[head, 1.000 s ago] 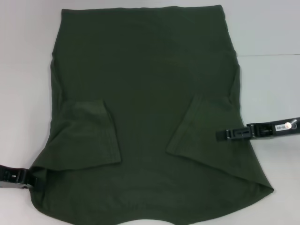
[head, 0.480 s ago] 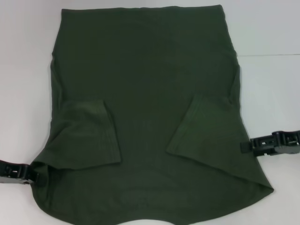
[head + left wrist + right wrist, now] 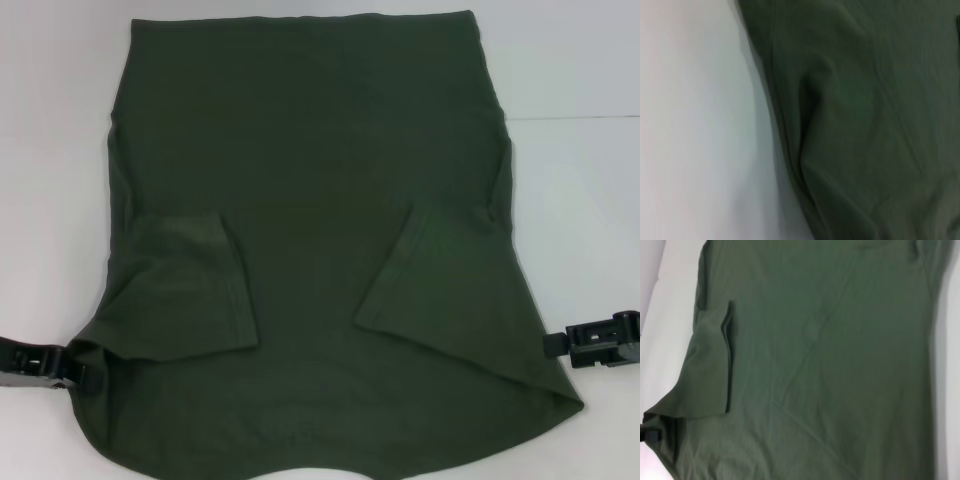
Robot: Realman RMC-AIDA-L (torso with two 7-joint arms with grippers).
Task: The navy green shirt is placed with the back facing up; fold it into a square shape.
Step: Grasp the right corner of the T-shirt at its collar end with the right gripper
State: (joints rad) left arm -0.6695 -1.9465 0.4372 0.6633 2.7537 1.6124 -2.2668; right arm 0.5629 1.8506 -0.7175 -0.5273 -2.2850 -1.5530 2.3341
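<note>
1. Shirt (image 3: pixel 310 230) first: the dark green shirt lies flat on the white table (image 3: pixel 580 60) and fills most of the head view, its plain back up.
2. We see both short sleeves already turned inward onto the body, one at centre left, the other at centre right.
3. We judge the task at an early stage: the long sides and the lengthwise folds are not yet done, so no square yet.
4. Our left gripper (image 3: pixel 72 366) sits at the lower left edge of the frame, touching the shirt's bunched corner; it is clamped on the cloth.
5. Our right gripper (image 3: pixel 552 346) sits at the lower right, just beside the shirt's edge; how far its fingers stand apart we cannot tell.
</note>
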